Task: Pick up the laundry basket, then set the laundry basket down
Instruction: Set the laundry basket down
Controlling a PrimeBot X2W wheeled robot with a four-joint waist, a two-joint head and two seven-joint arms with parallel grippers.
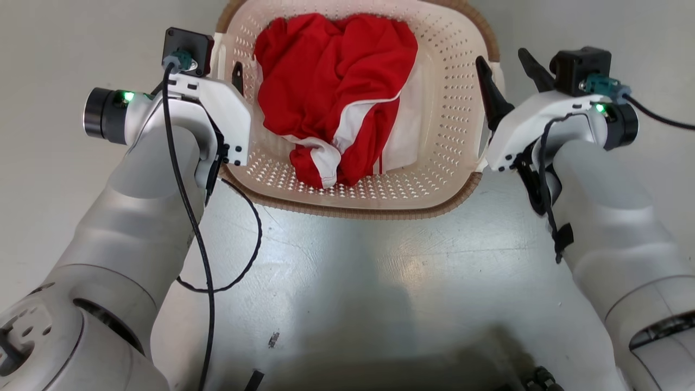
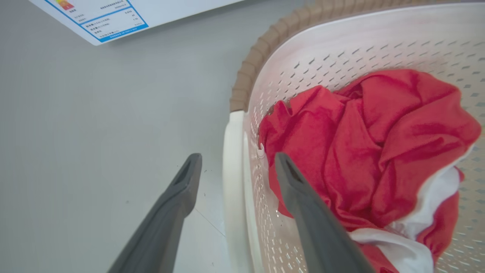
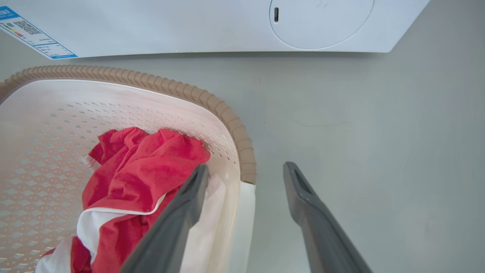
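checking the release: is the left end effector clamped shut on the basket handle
No, the left end effector stands open, its fingers apart on either side of the laundry basket handle.

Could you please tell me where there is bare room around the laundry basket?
Free: the floor between the robot's arms, before the near rim of the laundry basket; and the strip between its far rim and the washing machine. Crowded: the basket's inside, under the red garment, and both side handles, straddled by the open fingers of the left gripper and right gripper.
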